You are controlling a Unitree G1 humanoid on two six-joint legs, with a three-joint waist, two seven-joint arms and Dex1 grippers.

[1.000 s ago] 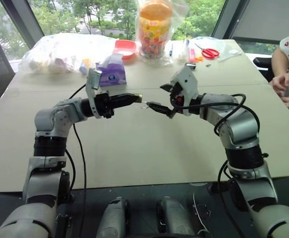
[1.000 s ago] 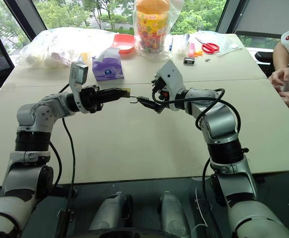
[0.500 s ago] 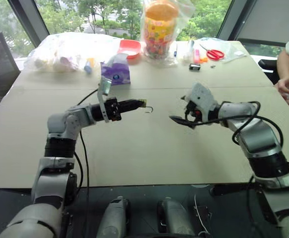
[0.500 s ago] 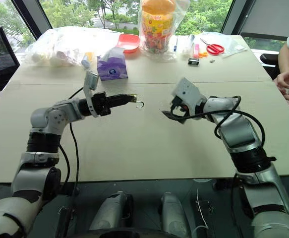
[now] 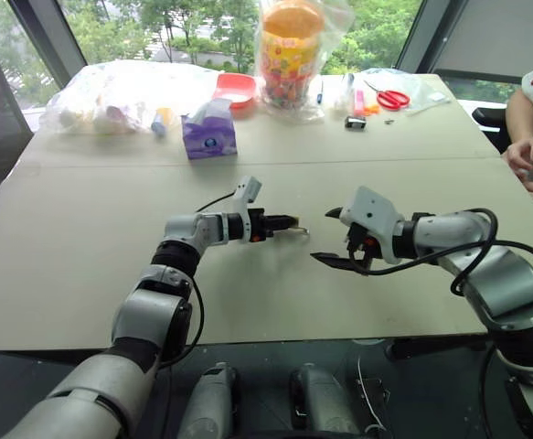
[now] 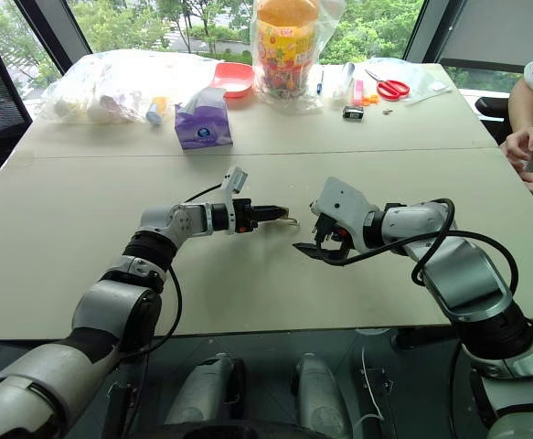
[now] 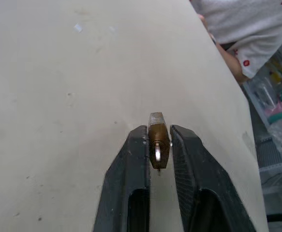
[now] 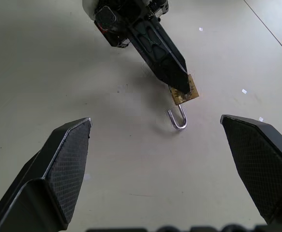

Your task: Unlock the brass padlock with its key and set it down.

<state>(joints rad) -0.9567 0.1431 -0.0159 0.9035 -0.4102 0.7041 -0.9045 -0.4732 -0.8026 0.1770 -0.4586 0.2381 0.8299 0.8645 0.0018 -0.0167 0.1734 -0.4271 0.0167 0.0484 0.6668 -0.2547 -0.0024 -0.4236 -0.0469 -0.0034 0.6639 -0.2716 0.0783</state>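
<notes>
**Padlock low over the table, shackle open**

Centre frame, the left gripper (image 5: pixel 291 223) pinches the brass padlock (image 8: pixel 185 93) between its fingertips, just above the table (image 5: pixel 83 238); the silvery shackle hangs unhooked. To its right, the right gripper (image 8: pixel 162 166) gapes wide, holding nothing.

Over the tan table (image 5: pixel 83 238), the left gripper (image 5: pixel 289 222) reaches toward the right gripper (image 5: pixel 332 236), whose black fingers stand spread wide. A purple tissue pack (image 5: pixel 207 133), red scissors (image 5: pixel 389 97) (far edge) and a person's hand (image 5: pixel 520 154) show beyond.
</notes>
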